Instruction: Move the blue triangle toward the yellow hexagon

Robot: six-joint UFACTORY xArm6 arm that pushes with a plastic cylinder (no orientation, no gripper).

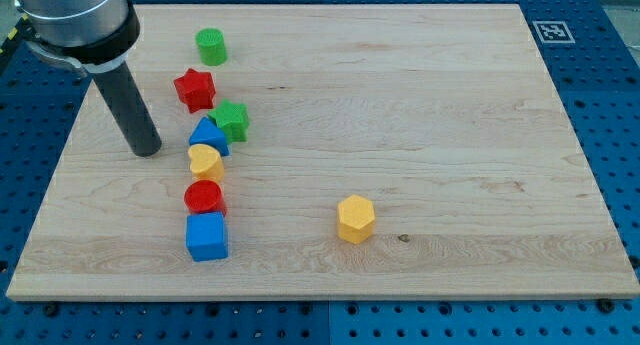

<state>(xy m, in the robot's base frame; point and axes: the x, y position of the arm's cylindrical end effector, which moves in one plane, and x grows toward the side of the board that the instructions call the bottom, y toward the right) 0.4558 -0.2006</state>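
Observation:
The blue triangle (209,136) lies left of the board's middle, touching a green star (232,120) at its upper right and a yellow heart (205,162) just below it. The yellow hexagon (355,219) stands alone lower down, well to the right of the triangle. My tip (146,148) rests on the board to the left of the blue triangle, a short gap away, touching no block.
A green cylinder (211,46) and a red star (194,88) lie above the triangle. A red cylinder (204,197) and a blue cube (206,236) lie below the yellow heart. The wooden board (420,135) ends close to the view's left and bottom.

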